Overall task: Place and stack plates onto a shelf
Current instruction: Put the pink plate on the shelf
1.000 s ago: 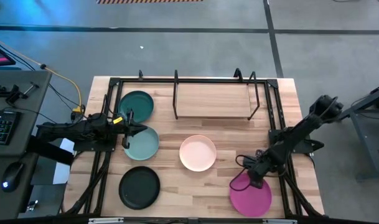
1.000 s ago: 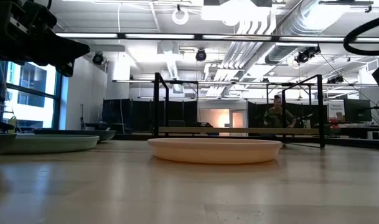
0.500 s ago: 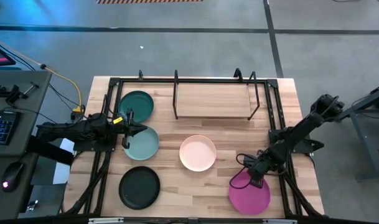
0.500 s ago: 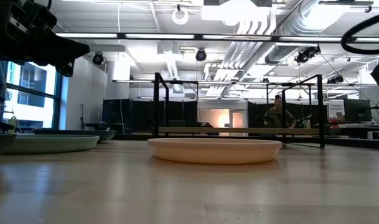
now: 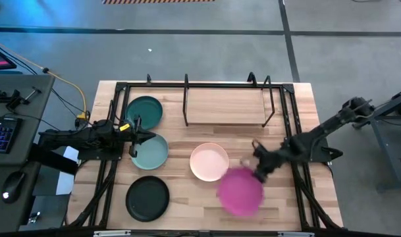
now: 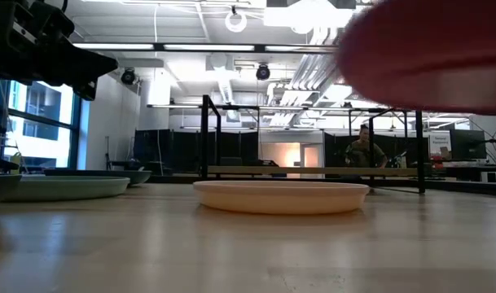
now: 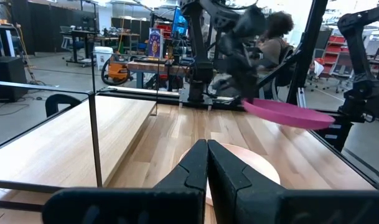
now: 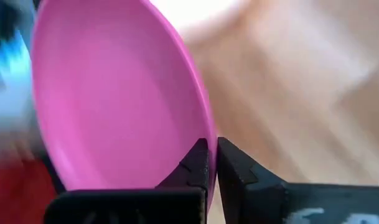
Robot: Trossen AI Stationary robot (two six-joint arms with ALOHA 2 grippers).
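The magenta plate hangs above the table just right of the cream-pink plate, with my right gripper shut on it. It also shows in the left wrist view and, blurred, in the low view. The teal plate, the sage plate and the black plate lie flat on the table's left half. The shelf stands at the far edge. My left gripper hovers shut over the sage plate's far left rim. My right gripper pinches the magenta plate's rim on the plate's right side, one finger over the upper face and one under it. The fingers come from the table's right side. The plate is lifted clear of the table, close to level, sticking out leftward from the fingers.
Black frame rails run along both sides of the table. The shelf's thin upright rods stand at its left and right ends. A person sits in the room beyond the table. Bare wood lies at the table's near right.
My right gripper has shut on the magenta plate's rim, risen and gone toward the table's left edge. The plate, which lay on the table at the near right, is now lifted clear and carried left, next to the cream-pink plate.
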